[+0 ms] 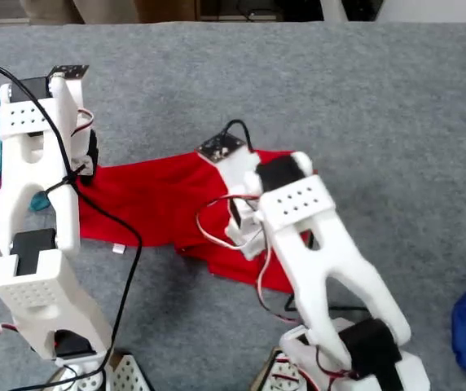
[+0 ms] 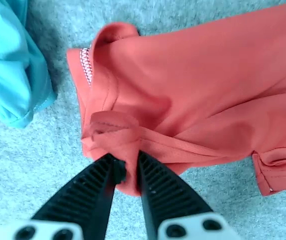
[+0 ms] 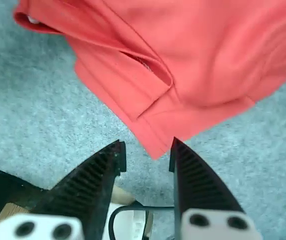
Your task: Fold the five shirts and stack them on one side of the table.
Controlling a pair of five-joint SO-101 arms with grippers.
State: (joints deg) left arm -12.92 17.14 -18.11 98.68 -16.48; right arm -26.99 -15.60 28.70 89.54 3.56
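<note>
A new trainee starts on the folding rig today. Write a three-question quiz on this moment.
1. True or false: the left claw is pinching a fold of the red shirt.
2. Pick one. The right claw is: A) shut on the shirt; B) open at the shirt's edge; C) holding teal cloth.
3. Fill in: the neighbouring shirt beside the red one is ____ in colour.

Key: 1 true; 2 B; 3 teal.
</note>
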